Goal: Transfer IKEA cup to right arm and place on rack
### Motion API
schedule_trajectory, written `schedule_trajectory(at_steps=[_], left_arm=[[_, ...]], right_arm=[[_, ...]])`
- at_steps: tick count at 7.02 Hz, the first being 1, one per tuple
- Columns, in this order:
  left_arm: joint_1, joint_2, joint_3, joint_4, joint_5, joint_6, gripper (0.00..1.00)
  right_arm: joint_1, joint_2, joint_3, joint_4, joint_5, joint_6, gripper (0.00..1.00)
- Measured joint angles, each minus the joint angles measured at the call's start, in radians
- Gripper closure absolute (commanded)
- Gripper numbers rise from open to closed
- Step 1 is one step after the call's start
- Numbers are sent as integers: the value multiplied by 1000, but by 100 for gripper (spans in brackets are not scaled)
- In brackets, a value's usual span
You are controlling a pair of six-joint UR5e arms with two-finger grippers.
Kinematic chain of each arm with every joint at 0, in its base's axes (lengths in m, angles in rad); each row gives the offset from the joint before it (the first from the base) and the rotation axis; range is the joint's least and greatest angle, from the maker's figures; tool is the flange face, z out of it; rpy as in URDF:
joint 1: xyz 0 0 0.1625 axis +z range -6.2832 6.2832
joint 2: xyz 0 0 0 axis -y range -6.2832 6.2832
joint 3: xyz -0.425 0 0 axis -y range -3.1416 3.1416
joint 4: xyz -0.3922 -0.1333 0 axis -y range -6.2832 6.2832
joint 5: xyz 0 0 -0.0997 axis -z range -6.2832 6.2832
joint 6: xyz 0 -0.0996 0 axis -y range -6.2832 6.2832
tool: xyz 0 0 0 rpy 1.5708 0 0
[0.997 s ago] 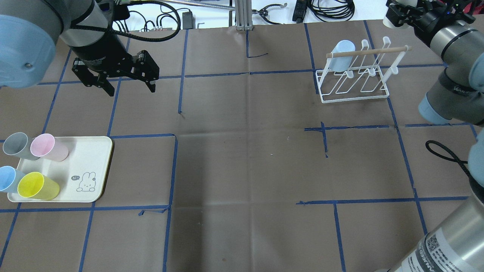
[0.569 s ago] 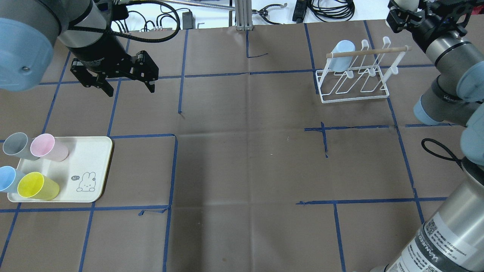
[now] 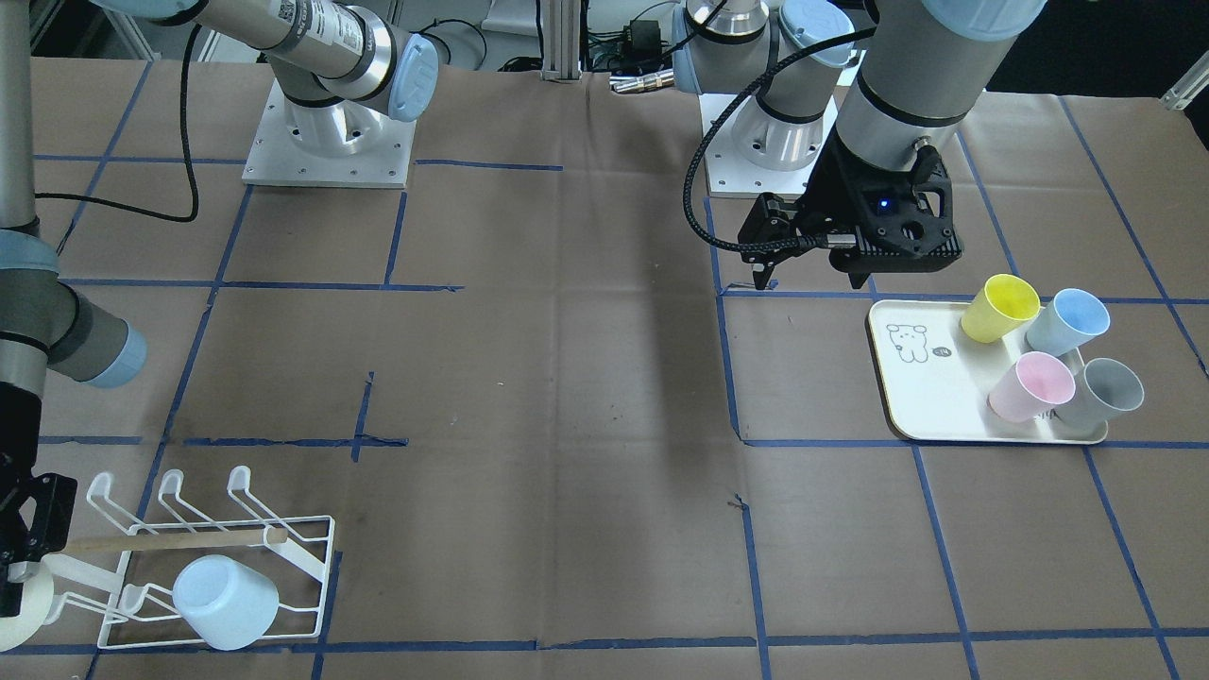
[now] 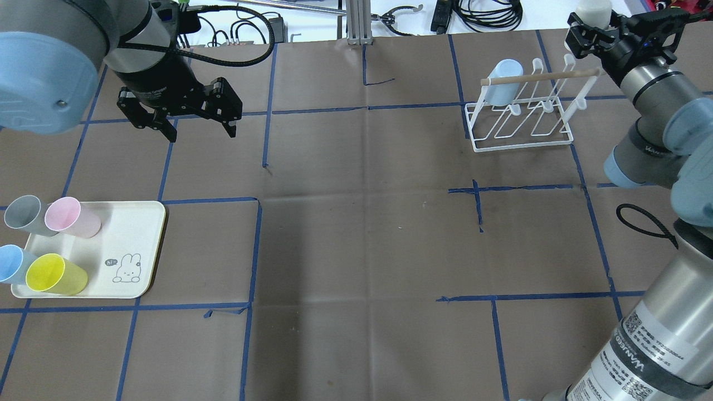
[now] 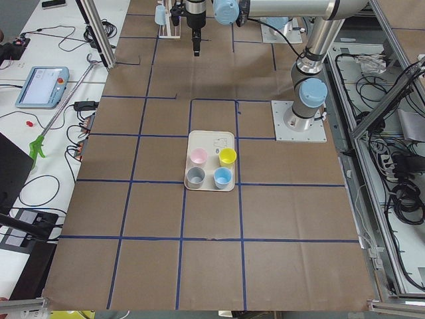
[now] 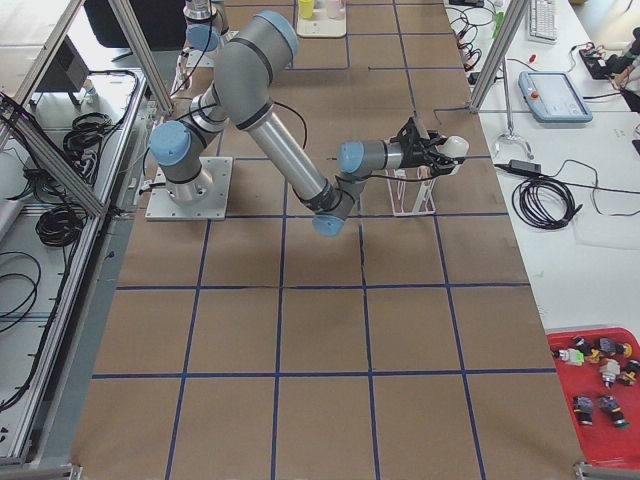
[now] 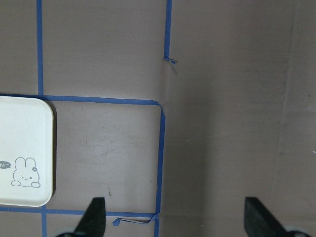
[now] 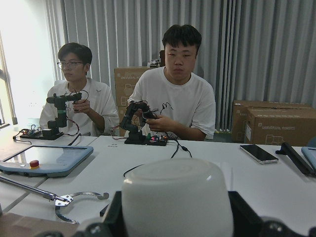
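Right hand (image 8: 177,217) pinches white plastic cup (image 8: 177,187) beside white wire rack (image 4: 523,125); left hand (image 4: 200,133) spread above brown paper counter (image 4: 356,234).

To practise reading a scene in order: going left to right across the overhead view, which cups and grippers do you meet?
grey cup → pink cup → left gripper, open → pale blue cup on the rack → right gripper, shut on a white cup. The blue cup and yellow cup overlap the first two, so they are omitted.
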Motion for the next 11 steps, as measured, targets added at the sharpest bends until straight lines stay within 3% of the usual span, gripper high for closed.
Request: schedule_trajectory(at_steps=[6, 7, 8, 9, 11], left_arm=[[-3, 36, -4, 6, 3, 8, 0], [-1, 37, -4, 4, 3, 10, 0], [2, 38, -4, 3, 4, 11, 0], [3, 38, -5, 3, 4, 11, 0], [3, 38, -4, 4, 5, 11, 0]], right_arm=[[5, 53, 2, -3, 0, 0, 83], [6, 55, 4, -3, -1, -1, 61], [6, 55, 6, -2, 0, 0, 24], [7, 53, 6, -4, 1, 0, 1], [7, 52, 5, -6, 1, 5, 0]])
